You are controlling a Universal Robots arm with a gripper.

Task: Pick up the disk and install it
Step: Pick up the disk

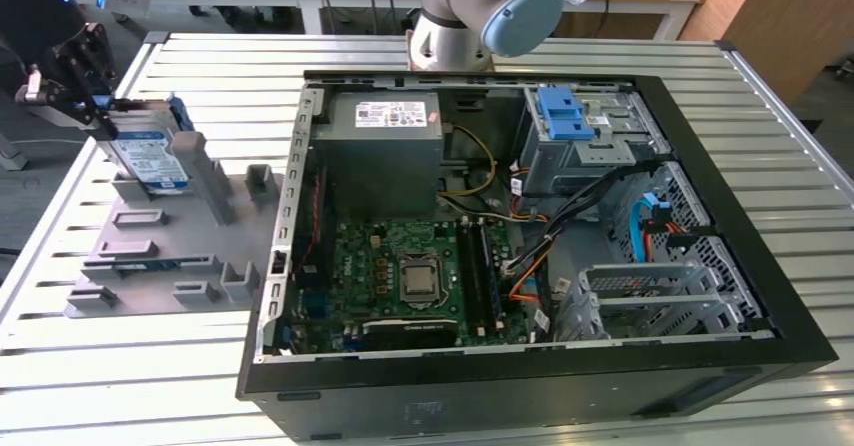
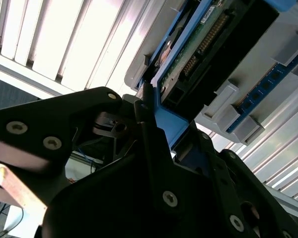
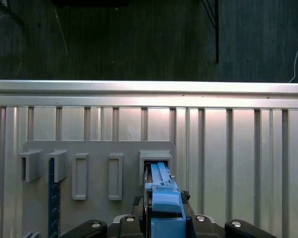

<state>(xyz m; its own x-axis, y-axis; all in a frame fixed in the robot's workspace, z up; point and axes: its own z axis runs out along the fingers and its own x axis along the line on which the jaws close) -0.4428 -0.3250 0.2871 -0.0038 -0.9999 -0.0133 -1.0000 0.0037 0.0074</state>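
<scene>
End effector (image 1: 96, 114) is clamped on the disk (image 1: 147, 161) by its blue carrier frame. The disk stands on edge in the grey fixture (image 1: 147, 266). It looks rigid, fairly heavy and shock-sensitive, so the frame edges are the safest hold.

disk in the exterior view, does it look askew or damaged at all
Nothing looks damaged. The disk stands on edge at the end slot of the grey holder, leaning in the exterior view, with the gripper shut on its blue frame; the lean fits a grasp, not a fault.
</scene>
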